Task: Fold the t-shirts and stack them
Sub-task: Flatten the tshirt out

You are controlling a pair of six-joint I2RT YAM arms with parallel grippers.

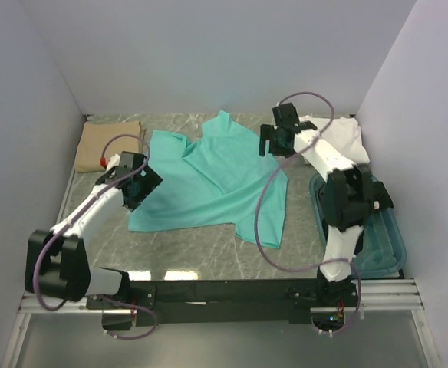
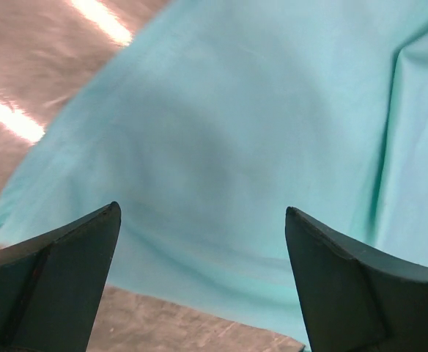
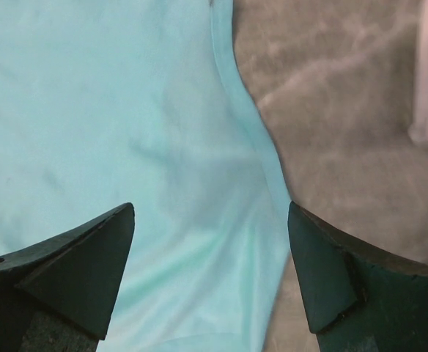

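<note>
Teal soft-cloth t-shirt (image 1: 209,180) spread mid-frame | left gripper (image 2: 203,216) over its left edge, fingers wide apart, empty | right gripper (image 3: 210,213) over its upper-right edge, fingers wide apart, empty

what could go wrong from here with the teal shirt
1. The teal shirt lies wrinkled, its near right corner sticking out toward the front. The open left gripper and open right gripper sit over its edges, so a pinch may catch uneven layers and skew the fold.
2. The right arm's purple cable loops over the shirt's right side and could drag the cloth.
3. The white shirt lies close to the right gripper and might get pulled along.
</note>
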